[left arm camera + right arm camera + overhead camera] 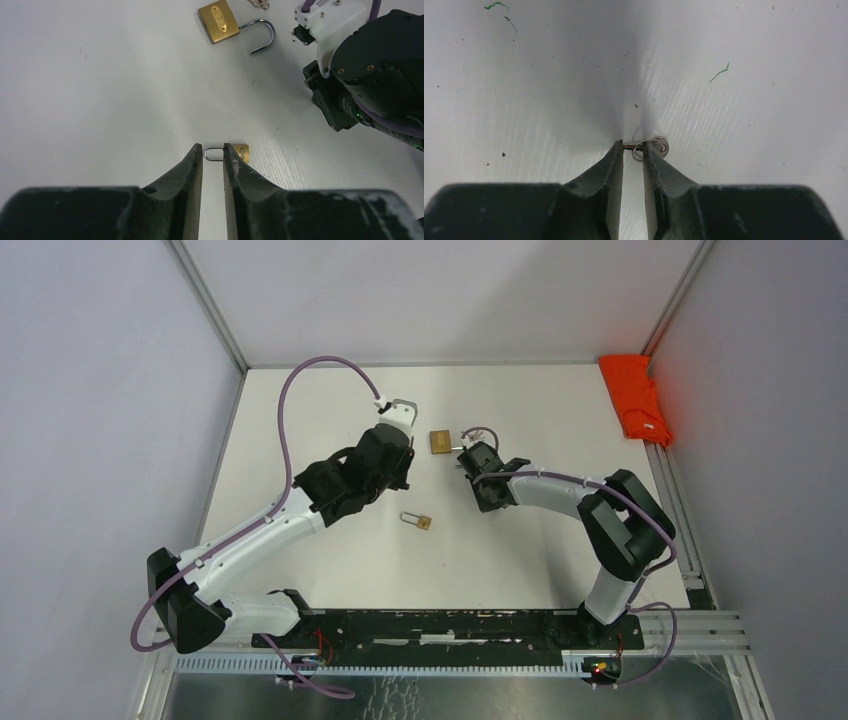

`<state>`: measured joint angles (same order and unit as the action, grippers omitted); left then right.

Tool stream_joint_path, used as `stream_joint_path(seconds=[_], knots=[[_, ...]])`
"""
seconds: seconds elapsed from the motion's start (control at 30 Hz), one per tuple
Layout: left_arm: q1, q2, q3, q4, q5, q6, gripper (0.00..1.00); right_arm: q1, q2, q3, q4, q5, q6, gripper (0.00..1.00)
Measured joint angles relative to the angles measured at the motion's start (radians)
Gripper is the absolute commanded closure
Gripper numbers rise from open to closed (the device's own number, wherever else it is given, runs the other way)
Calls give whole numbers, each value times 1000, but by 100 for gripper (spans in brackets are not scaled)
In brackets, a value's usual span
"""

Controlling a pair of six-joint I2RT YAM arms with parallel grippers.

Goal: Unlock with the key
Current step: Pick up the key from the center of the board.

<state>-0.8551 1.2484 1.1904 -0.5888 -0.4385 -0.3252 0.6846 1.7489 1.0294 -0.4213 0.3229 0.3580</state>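
A brass padlock point(439, 442) with its shackle swung open point(218, 22) lies at mid-table. A smaller brass padlock point(418, 522), shackle closed, lies nearer the arms. In the left wrist view this small padlock point(241, 151) shows beyond the tips of my left gripper point(213, 147), which hangs above the table, slightly open and empty. My right gripper point(633, 146) is down at the table just right of the open padlock. The key point(663, 146) on its ring lies across its fingertips, blade in the narrow gap and head outside the right finger. A separate bunch of keys shows beside the right wrist.
An orange-red cloth point(635, 400) lies at the back right beside the metal frame rail. White walls close in the table on the left, back and right. The right arm's wrist point(370, 75) stands close to the open padlock. Small green thread scraps point(720, 72) lie on the surface.
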Motion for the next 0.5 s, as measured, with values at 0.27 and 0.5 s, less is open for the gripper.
stream_joint_path(seconds=[0.27,0.5], knots=[[0,0,0,0,0,0,73,-13,0,-6,11,-8,0,87],[0,0,0,0,0,0,73,-23,0,-11,31,-12,-1,99]])
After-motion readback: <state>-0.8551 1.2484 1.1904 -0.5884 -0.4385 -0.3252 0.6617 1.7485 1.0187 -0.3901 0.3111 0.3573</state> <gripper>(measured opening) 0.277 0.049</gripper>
